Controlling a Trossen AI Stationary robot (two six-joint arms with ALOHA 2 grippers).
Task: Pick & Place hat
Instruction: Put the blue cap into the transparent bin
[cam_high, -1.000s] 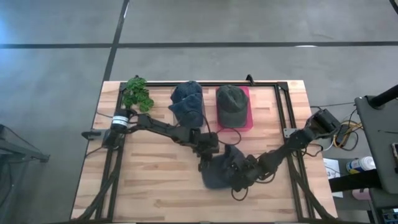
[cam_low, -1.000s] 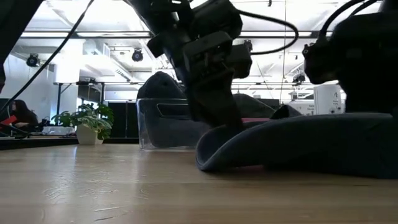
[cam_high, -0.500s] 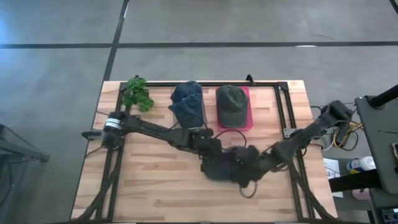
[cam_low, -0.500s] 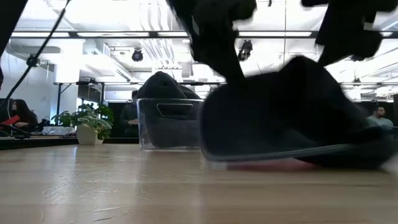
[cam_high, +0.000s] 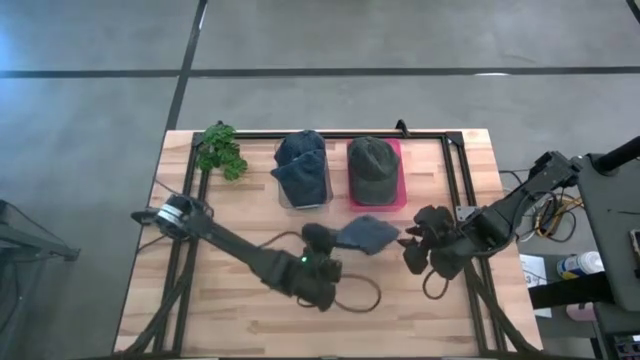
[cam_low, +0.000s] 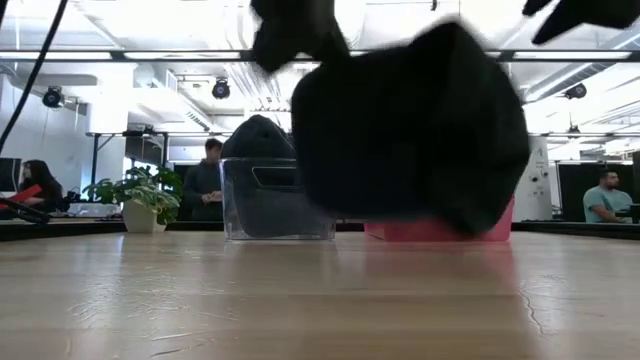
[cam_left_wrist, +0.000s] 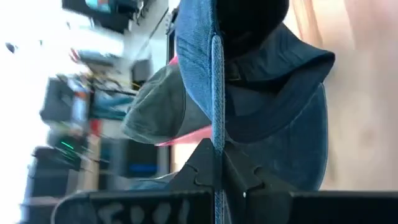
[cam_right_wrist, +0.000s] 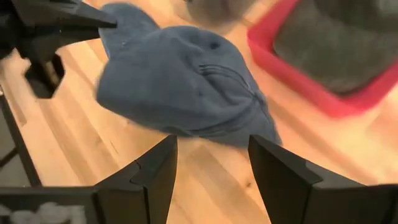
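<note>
No legible text, label, brand or number on anything in view, except some letters on the left gripper.

Blue denim cap hanging clear of tabletop, brim pinched edge-on by left gripper at cap's 9 o'clock; crown sagging toward 3 o'clock. Sitting just at 6 o'clock of green cap lying in red tray.

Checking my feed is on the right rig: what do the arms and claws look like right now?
Both arms are dark, jointed links. The left arm has a pale band at its base end and a small green light near the wrist; a dark cable loops beside it. The right claw has two flat, angular black fingers.
</note>
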